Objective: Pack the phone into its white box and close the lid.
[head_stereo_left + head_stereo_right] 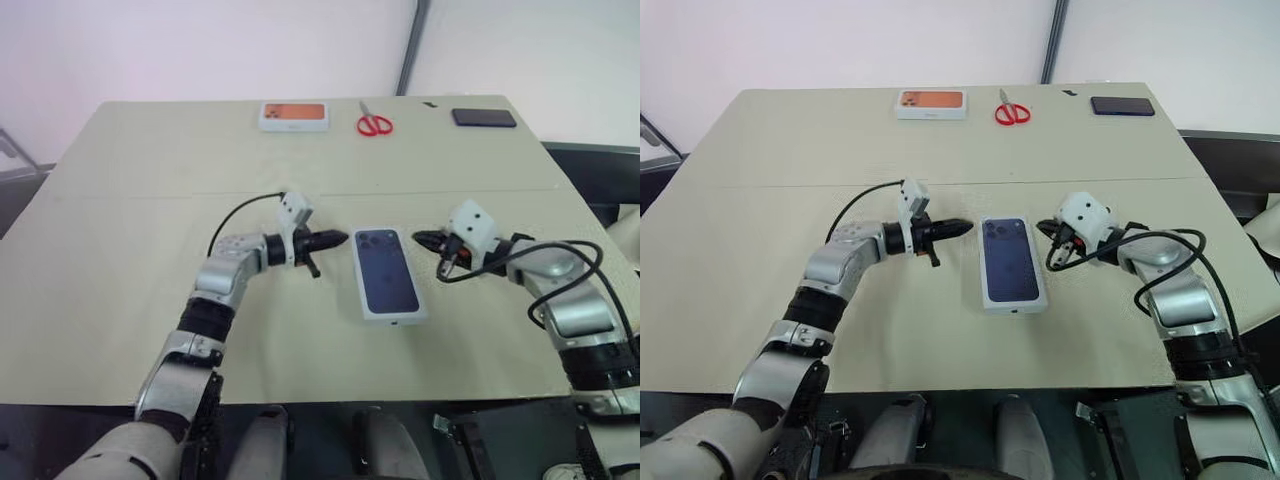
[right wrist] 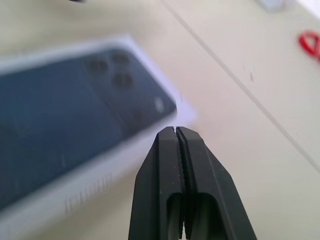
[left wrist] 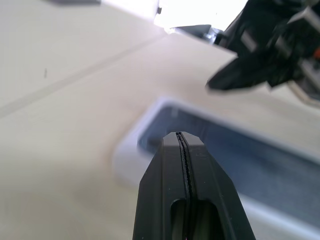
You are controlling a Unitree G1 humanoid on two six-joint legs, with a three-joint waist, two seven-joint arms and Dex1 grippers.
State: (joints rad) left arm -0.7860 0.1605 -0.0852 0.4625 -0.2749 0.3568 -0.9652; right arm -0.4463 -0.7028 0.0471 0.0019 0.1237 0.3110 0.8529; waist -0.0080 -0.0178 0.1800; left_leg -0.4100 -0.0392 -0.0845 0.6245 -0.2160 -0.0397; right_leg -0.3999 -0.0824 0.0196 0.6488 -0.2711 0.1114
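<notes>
Lid (image 1: 388, 272) sits mid-counter, dark blue phone picture facing up, white rim showing all round. It appears seated on the white box, so the phone and base are hidden beneath; judged: packing is at or near done, pending a seating check.

Key relation: lid's long axis runs from the near edge of the counter toward the far edge, w/ the pictured camera cluster at the far end. Left gripper (image 1: 335, 239) lies just beside the lid's left long side near its far corner, pointing across at it. Right gripper (image 1: 420, 238) lies just beside the right long side, also near the far corner, pointing back at it. Both fingers sets are pressed together, pinching nothing; clear in both wrist views. Neither touches the lid. The two stand about equally near; no clear favourite.

Judged next need: if the lid is not fully down, a press from above or a squeeze on the long sides, approx. symmetric.

Surroundings, all along the far edge of the counter and well apart from the lid:
- white box picturing an orange phone (image 1: 294, 115), left of centre
- red scissors (image 1: 374, 122), centre
- black slab phone (image 1: 484, 117), toward the far right corner

Nothing stands betw. either gripper and the lid. Cable on the right arm loops near the right edge; snag risk judged low.
</notes>
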